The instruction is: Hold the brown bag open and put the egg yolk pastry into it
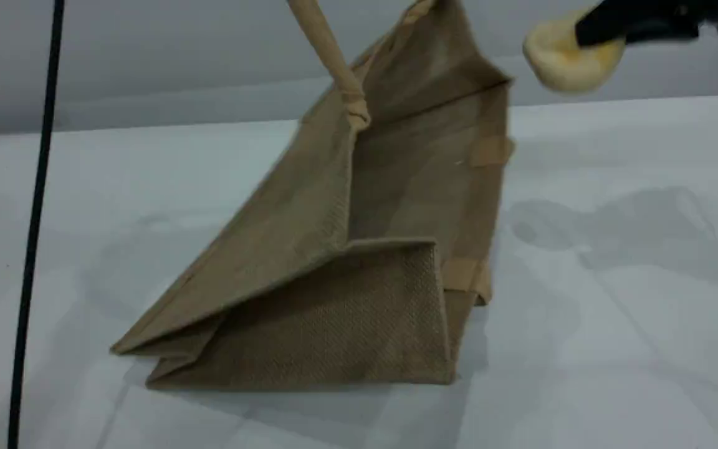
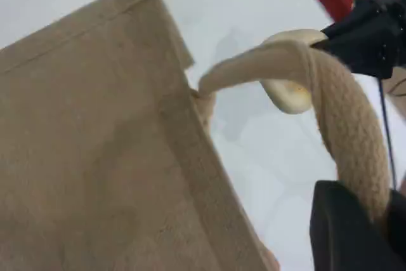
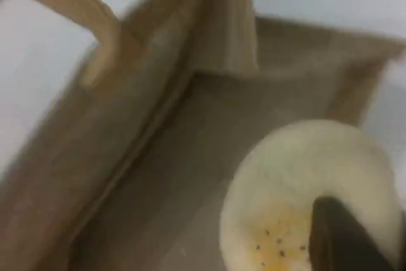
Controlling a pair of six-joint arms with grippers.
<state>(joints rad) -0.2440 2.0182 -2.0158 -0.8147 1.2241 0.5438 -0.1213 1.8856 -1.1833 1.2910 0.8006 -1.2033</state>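
One woven jute bag (image 1: 334,274), round, seemingly dimpled pastry (image 1: 568,59)

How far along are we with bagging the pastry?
Done: the left claw has the brown bag lifted open by its rope handle. In hand: the right claw holds the egg yolk pastry in the air near the bag's mouth. Left: releasing it inside.

- No text, label, brand, number or sign can be read in any view.
- The brown bag (image 1: 359,293) shows only plain woven cloth on every side in view.
- The table (image 1: 633,324) bears no markings.
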